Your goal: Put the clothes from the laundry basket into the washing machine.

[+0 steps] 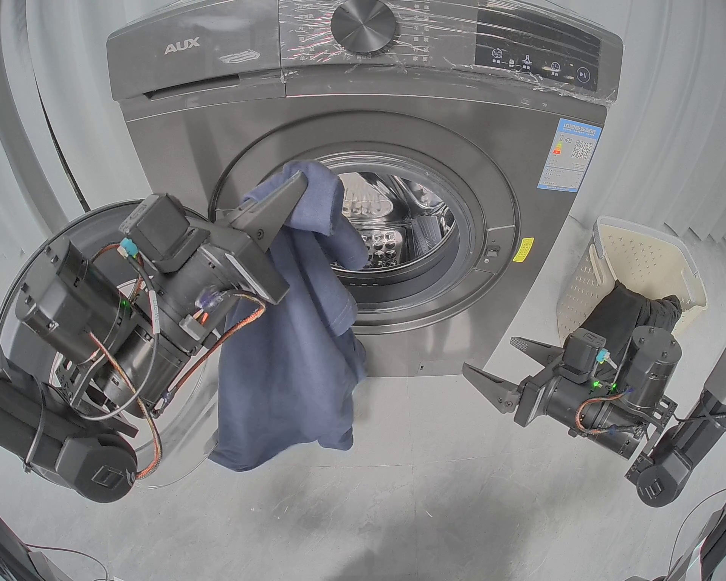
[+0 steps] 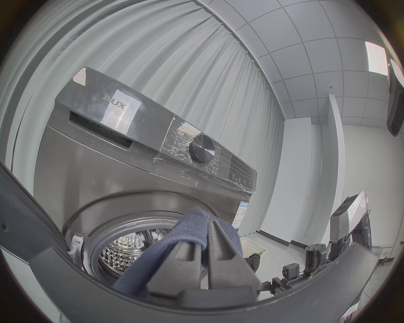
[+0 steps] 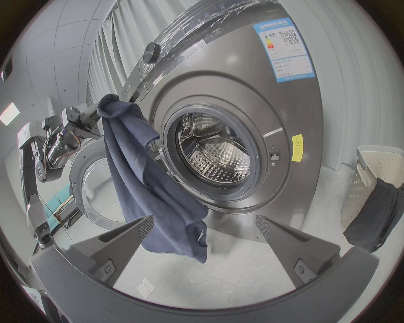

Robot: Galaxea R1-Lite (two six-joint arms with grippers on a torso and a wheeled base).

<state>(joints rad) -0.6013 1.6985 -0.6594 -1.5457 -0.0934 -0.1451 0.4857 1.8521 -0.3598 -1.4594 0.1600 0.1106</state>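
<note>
As the left gripper, jaws shut, held a dark-blue cloth garment, loading likely required thrusting it into the steel drum beyond them.

This looks like a robot test room dressed up as a laundry corner, not a lived-in home. A grey washing machine stands on a bare, smooth grey floor, with plastic film taped over its control panel. Pale curtains hang floor to ceiling behind and beside it like a backdrop. Overhead is an office-style tiled ceiling with a flat light panel. A cream laundry basket sits just beside the machine.
</note>
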